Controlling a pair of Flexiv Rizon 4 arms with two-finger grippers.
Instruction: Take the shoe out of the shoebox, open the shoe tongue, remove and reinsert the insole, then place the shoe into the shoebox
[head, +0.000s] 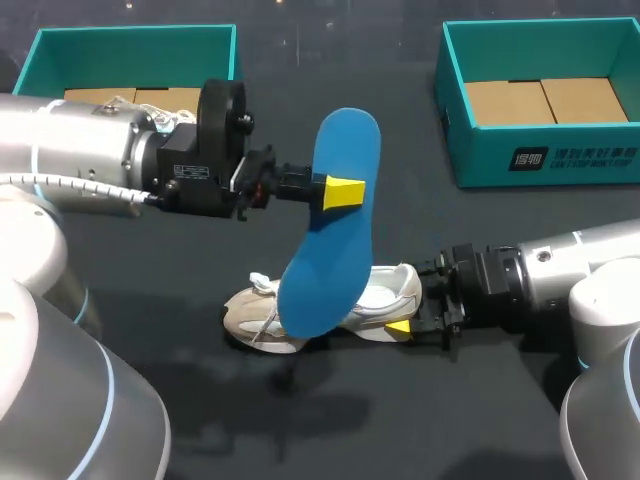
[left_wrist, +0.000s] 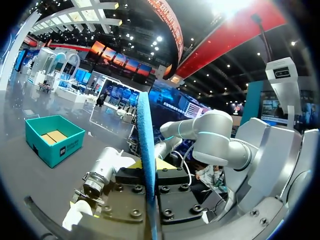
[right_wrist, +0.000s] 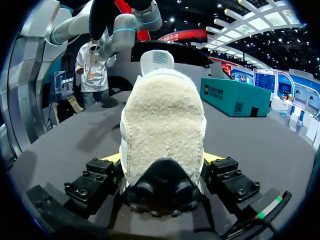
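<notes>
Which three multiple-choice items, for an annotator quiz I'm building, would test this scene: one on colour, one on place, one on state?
1. The insole is: A white; B blue; C red.
2. The shoe lies: A on the table; B lifted in the air; C atop the insole.
3. The left end effector is: A open; B shut on the shoe; C shut on the insole.
Answers: B, plainly blue; A, it rests on the table; C, its fingers clamp the raised insole.

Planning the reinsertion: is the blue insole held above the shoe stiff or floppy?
Probably fairly stiff: the insole, pinched in its upper part by the left gripper, hangs with only a gentle curve, no drooping. Likely light, since that one pinch carries it.
</notes>
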